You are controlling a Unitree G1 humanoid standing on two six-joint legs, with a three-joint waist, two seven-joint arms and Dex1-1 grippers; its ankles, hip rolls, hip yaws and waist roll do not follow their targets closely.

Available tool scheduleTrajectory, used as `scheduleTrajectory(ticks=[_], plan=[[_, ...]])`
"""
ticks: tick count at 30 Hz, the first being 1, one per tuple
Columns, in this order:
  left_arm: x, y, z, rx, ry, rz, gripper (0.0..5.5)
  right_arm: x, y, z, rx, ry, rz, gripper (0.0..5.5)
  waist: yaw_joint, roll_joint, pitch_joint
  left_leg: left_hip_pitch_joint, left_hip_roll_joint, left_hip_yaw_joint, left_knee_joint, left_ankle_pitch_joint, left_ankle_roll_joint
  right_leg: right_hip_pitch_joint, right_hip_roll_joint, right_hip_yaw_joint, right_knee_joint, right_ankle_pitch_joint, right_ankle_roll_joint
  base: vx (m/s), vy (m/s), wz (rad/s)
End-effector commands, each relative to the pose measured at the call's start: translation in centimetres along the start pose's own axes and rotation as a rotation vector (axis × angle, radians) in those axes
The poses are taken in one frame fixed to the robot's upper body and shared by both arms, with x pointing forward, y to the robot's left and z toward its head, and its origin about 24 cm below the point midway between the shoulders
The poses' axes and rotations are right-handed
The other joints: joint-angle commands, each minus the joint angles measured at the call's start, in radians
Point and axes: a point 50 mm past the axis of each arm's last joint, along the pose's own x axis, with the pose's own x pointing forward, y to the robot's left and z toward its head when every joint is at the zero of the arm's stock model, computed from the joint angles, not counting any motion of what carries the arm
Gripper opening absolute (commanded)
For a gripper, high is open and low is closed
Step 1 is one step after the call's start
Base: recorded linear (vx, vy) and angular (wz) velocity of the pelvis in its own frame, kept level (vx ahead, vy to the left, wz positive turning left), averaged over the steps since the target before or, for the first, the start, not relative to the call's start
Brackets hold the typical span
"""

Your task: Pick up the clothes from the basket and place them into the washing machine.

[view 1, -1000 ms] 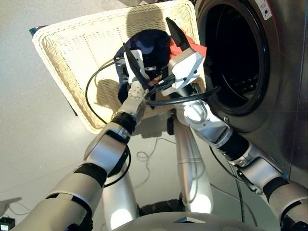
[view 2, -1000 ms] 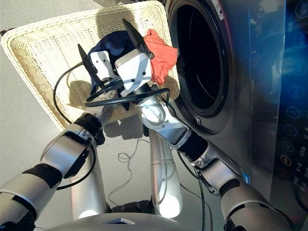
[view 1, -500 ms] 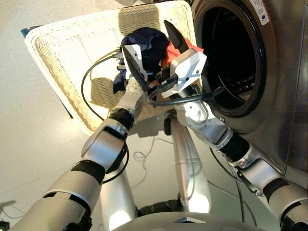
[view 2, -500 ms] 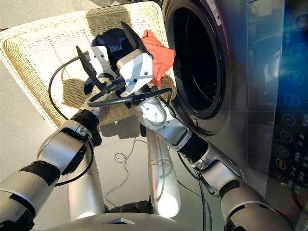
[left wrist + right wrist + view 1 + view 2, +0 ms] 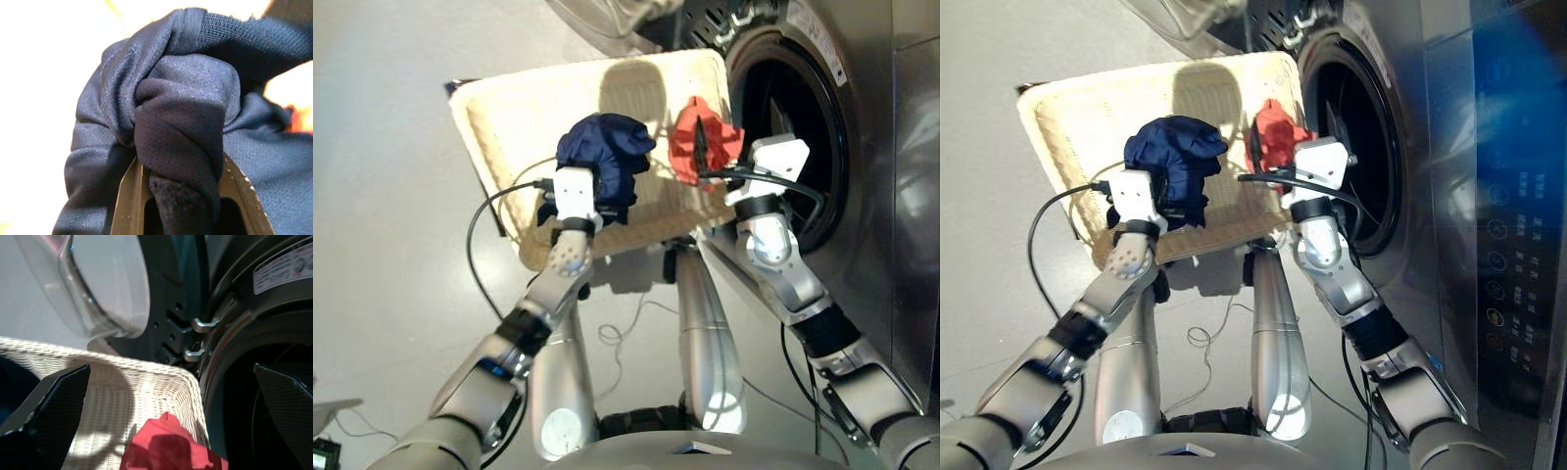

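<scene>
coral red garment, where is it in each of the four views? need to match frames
Left eye: coral red garment at the basket's edge nearest the washing machine, upper centre-right.
Right eye: upper centre, same basket edge.
Left wrist: only an orange-red sliver at the right edge behind the navy garment; likely it.
Right wrist: bottom centre, between the open right gripper's fingers.
Shared landmark: the basket's wicker rim.

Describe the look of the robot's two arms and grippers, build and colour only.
Both arms are glossy silver-grey shells with black bands at the joints. Each wrist carries a white boxy housing, and a black cable loops from it back along the arm. The left gripper and right gripper have thin black fingers; the right gripper's pads are finely textured.
</scene>
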Motion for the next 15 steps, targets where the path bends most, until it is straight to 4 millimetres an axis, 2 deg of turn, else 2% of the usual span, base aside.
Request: scheduleTrajectory(ticks=[1,2,3,6,9,14,15], plan=[[0.0,-1.7,6.7,-0.163,-0.341,-0.171,0.00,0.2,0.5,2.0,-0.004,-0.097,0.118,5.50,0.006,0.047,-0.010,0.088,-0.013,-0.039,0.010,-0.044,-0.019,0.155,-0.019,0.007,-0.063,0.017,0.074,0.058,0.027,0.075],[-0.1,-1.7,6.7,-0.163,-0.340,-0.171,0.00,0.2,0.5,2.0,-0.003,-0.096,0.119,5.50,0.006,0.047,-0.010,0.090,-0.013,-0.039,0.009,-0.043,-0.019,0.157,-0.019,0.007,-0.064,0.017,0.074,0.086,0.019,0.056],[-0.3,-1.8,7.9,-0.184,-0.387,-0.237,0.00,0.1,0.6,1.9,-0.010,-0.085,0.169,5.50,0.013,0.048,-0.010,0.141,-0.018,-0.040,-0.021,-0.040,-0.022,0.214,-0.026,0.003,-0.096,0.020,0.076,0.000,0.000,0.000],[-0.6,-2.1,8.8,-0.205,-0.420,-0.303,0.00,0.0,1.0,2.0,-0.009,-0.082,0.235,5.50,0.015,0.046,-0.010,0.197,-0.027,-0.043,-0.071,-0.018,-0.025,0.274,-0.033,-0.006,-0.156,0.046,0.081,0.093,-0.009,0.008],[-1.1,-2.4,10.1,-0.221,-0.453,-0.440,0.00,-0.1,1.7,2.8,0.004,-0.086,0.398,5.50,0.025,0.044,-0.010,0.323,-0.037,-0.037,-0.180,0.017,-0.029,0.401,-0.045,-0.022,-0.270,0.081,0.093,0.069,0.005,0.016],[-1.6,-2.8,10.2,-0.236,-0.428,-0.559,0.00,0.0,2.6,3.8,-0.023,-0.111,0.558,5.50,0.031,0.047,-0.032,0.414,-0.047,-0.031,-0.280,0.054,-0.036,0.489,-0.058,-0.031,-0.362,0.117,0.103,0.083,0.018,0.004],[-1.8,-3.1,10.3,-0.240,-0.414,-0.633,0.00,0.4,3.1,4.9,-0.045,-0.147,0.633,5.50,0.035,0.049,-0.058,0.444,-0.054,-0.022,-0.322,0.067,-0.040,0.516,-0.063,-0.036,-0.401,0.133,0.109,0.067,0.015,0.025]])
